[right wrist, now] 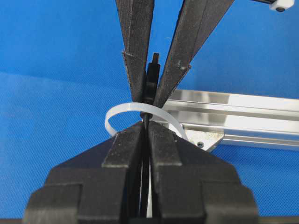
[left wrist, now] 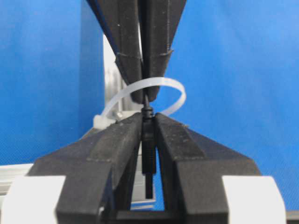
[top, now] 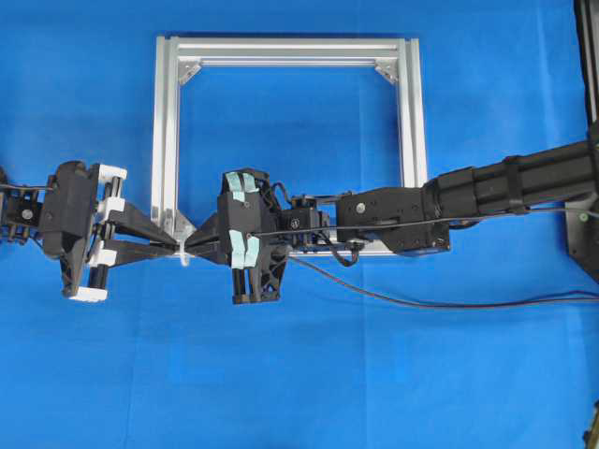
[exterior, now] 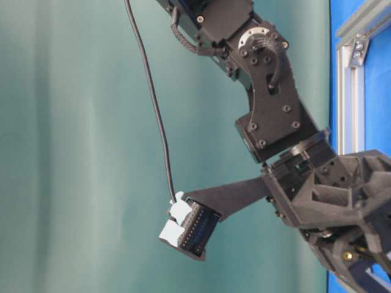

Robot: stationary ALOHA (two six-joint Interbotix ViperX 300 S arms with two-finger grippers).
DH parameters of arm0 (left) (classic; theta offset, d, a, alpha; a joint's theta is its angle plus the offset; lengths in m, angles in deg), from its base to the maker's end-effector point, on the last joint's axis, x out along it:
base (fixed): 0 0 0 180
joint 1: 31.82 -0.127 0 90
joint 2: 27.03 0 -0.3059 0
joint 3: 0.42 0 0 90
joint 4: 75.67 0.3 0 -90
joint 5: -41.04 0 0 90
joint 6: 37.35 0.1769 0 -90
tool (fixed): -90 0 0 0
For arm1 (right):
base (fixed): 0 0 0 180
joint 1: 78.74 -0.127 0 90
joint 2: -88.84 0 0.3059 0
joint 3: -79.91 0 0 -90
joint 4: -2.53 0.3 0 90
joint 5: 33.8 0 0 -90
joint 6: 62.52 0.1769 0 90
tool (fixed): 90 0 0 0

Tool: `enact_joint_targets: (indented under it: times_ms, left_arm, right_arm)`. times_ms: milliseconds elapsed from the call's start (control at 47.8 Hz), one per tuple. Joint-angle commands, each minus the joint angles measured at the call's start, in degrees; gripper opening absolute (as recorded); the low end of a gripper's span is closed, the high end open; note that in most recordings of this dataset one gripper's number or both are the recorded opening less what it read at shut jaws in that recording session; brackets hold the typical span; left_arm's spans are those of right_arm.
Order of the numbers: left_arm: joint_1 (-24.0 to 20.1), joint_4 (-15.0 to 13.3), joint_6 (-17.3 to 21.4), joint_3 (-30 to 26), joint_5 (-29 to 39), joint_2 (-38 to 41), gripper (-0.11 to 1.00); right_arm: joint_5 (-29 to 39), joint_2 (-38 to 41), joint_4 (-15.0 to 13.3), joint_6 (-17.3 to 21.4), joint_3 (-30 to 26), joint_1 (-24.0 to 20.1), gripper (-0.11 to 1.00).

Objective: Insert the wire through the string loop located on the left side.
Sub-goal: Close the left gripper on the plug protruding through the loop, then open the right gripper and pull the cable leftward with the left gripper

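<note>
Overhead: both grippers are met tip to tip at the aluminium frame's [top: 167, 140] lower-left corner.

Left wrist: left gripper [left wrist: 148, 122] is clamped on the wire's [left wrist: 148, 154] plug, passed through the string loop [left wrist: 164, 85].

Right wrist: right gripper [right wrist: 145, 127] is pinched on the wire.

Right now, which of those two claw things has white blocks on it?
The left gripper, on the left of the overhead view; its finger mounts are white, while the right gripper carries pale green tape instead.
</note>
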Motion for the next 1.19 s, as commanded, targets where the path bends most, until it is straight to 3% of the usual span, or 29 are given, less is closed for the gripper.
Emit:
enact_joint_targets:
  times_ms: [0,481,607,816,963,1172]
  left_arm:
    - [0.09,0.18,0.0,-0.35,-0.18,-0.53,0.09]
    - [-0.09,0.18,0.0,-0.26,0.53,-0.62,0.09]
    - [-0.09,0.18,0.0,-0.26,0.53,-0.79,0.09]
    - [-0.09,0.18,-0.09,-0.26,4.48,-3.43,0.09]
    - [-0.09,0.18,-0.09,-0.26,10.2,-7.38,0.08]
    - [-0.09,0.09,-0.44,-0.18,23.47,-16.26,0.09]
  right_arm:
    - [-0.35,-1.23,0.09,0.09,-0.79,0.26,0.0]
    - [-0.18,-1.49,0.18,0.53,-0.79,0.18,0.03]
    - [-0.26,-1.58,0.62,0.62,-0.53,0.09,0.28]
    - [-0.44,-3.52,0.7,0.62,1.85,-0.62,0.88]
    - [-1.14,-6.06,0.62,0.53,4.66,-1.32,0.87]
    - [-1.93,-8.35,0.62,0.44,7.91,-1.58,0.88]
